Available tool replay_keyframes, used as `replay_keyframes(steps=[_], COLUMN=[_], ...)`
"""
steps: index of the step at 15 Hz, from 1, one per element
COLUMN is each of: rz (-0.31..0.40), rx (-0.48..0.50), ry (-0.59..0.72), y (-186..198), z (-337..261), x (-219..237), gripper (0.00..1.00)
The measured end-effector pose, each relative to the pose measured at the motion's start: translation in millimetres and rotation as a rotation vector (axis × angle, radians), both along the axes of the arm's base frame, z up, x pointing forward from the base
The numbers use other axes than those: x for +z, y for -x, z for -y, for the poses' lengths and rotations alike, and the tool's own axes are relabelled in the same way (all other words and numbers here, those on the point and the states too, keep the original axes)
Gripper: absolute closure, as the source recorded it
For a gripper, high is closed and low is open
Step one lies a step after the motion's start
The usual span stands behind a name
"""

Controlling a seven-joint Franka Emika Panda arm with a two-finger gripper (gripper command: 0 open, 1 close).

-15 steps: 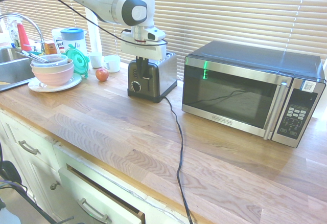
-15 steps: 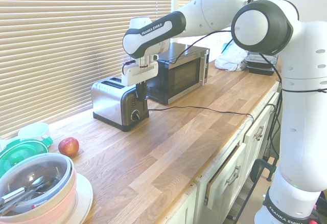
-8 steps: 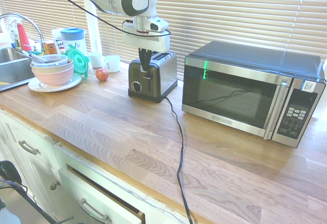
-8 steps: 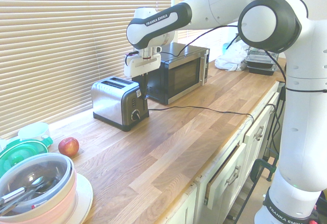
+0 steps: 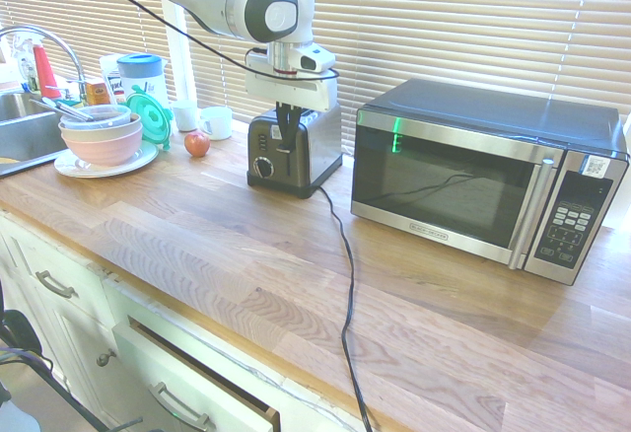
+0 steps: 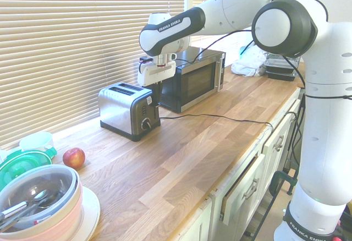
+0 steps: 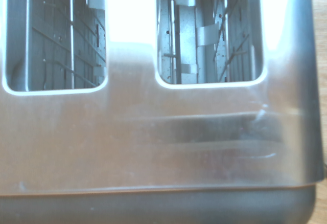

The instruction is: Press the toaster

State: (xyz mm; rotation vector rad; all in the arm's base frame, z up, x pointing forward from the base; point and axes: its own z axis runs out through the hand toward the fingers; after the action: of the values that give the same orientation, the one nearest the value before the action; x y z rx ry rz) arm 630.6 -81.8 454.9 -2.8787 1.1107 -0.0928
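Fingers at toaster's front end
Closed fingers [image 5: 287,126] point down, empty, in front of the toaster [image 5: 296,146]; the lever lies below them.

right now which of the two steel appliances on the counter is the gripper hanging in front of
The toaster, the small two-slot one with a round dial on its black end. The gripper hangs in front of that end; the much larger microwave stands apart, beside it.

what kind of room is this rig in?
Almost certainly a home kitchen: wooden countertop over white cabinets, toaster beside a microwave, and a sink with stacked bowls at the far end.
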Motion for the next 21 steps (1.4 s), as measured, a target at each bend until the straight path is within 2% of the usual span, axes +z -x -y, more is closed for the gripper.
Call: replay_keyframes(steps=[12,21], rz=[-0.022,-0.020], rx=[0.032,-0.006], ry=[0.003,-0.016], y=[-2.1,-4.2], z=[-25.8,0.1], x=[-21.7,-31.9], gripper=[1.00,1.00])
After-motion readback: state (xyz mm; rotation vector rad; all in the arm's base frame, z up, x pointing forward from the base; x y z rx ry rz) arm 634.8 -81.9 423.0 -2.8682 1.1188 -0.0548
